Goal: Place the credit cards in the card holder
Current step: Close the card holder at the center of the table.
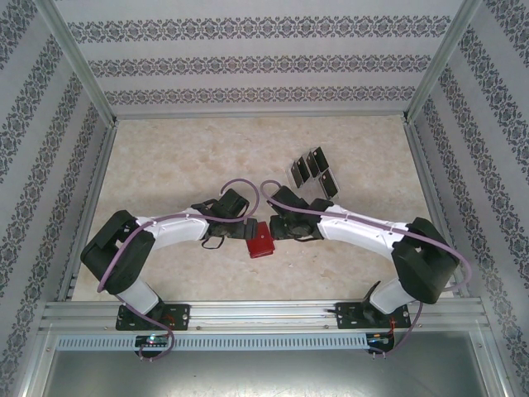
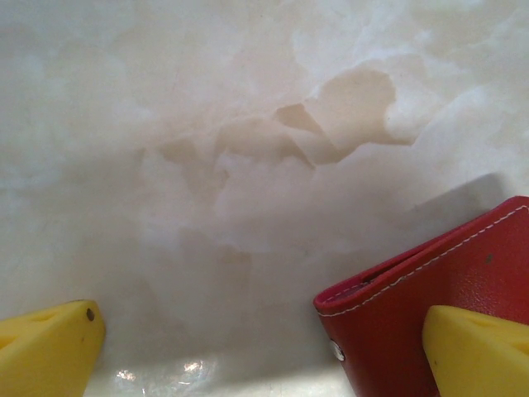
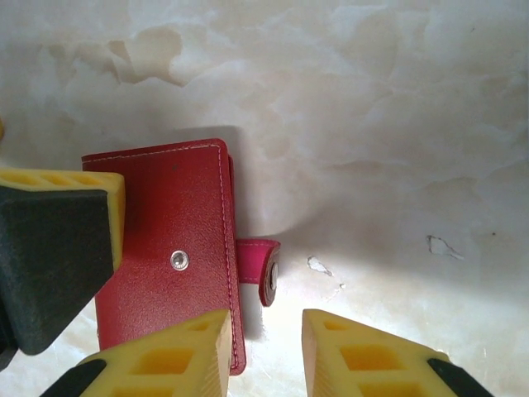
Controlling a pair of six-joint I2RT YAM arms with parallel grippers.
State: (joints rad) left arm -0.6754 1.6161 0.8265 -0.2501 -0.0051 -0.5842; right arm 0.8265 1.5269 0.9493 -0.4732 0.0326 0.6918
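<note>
white-shelled arms (image 1: 178, 225), black joints, mauve cables (image 1: 240, 180) — yellow ribbed jaws with black pads (image 3: 50, 265)

The red card holder (image 1: 261, 246) lies on the marbled counter (image 1: 182, 157) near its middle, with the left end effector (image 1: 234, 222) and right end effector (image 1: 279, 225) close over its far side. Black credit cards (image 1: 312, 172) cluster farther back, right of centre.

Lab test booth, aluminium frame (image 1: 85, 74), patterned walls (image 1: 248, 66), marble tabletop (image 1: 182, 165)
</note>
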